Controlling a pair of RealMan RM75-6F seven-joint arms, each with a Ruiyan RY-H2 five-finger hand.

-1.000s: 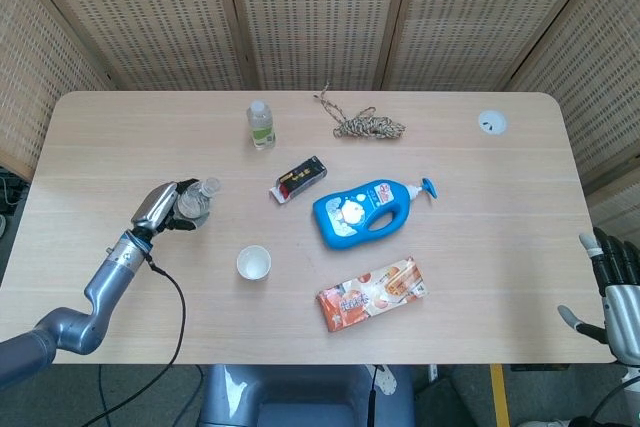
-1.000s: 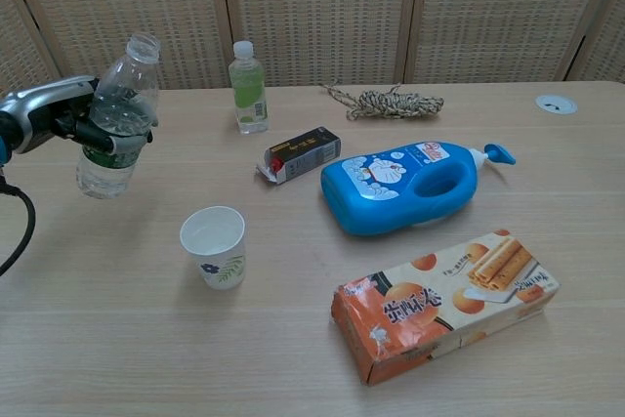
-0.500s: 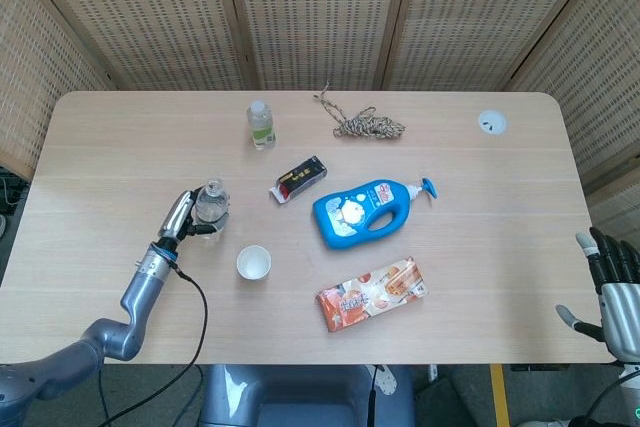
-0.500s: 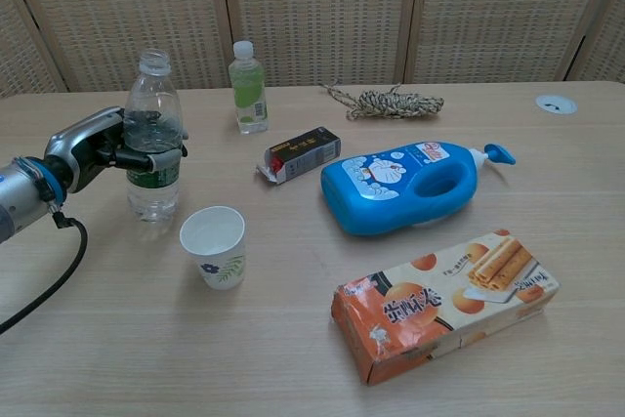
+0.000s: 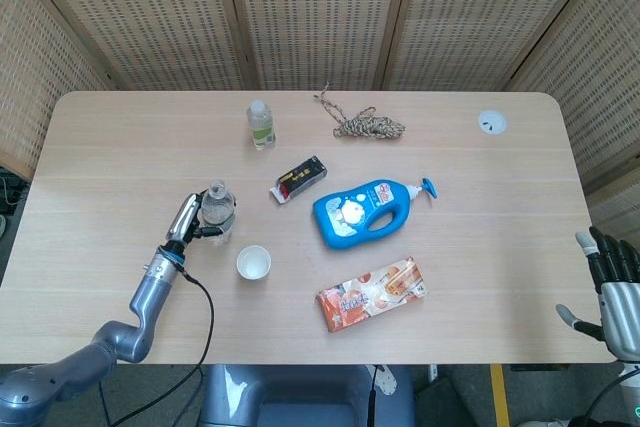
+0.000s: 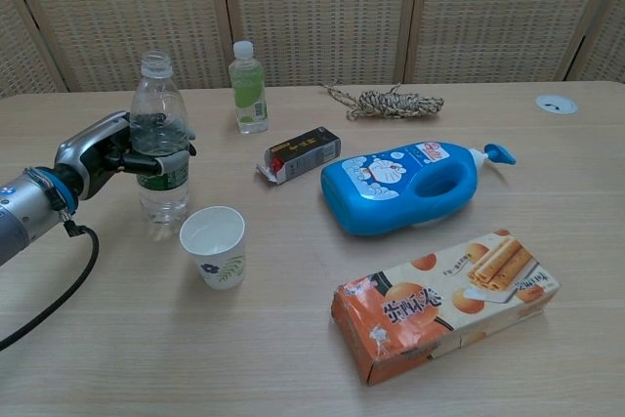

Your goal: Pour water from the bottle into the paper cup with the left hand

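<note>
One hand is doing all the work here: the left hand [image 6: 103, 156] has its fingers wrapped around the middle of the water bottle [image 6: 161, 144], which stands upright with no cap on, just beside the paper cup [image 6: 215, 246] on the table [image 5: 480, 217]. My take on doing this step well: raise the neck over the cup's rim first, then tip slowly toward the cup, since a light paper cup will likely tip over if bumped or hit by a fast stream. The right hand [image 5: 612, 292] hovers above the right table edge, fingers apart, holding nothing.

Compared with a second ago, the bottle was tilted and further out to the left; now it's upright and much closer to the cup. Cup hasn't budged.
</note>
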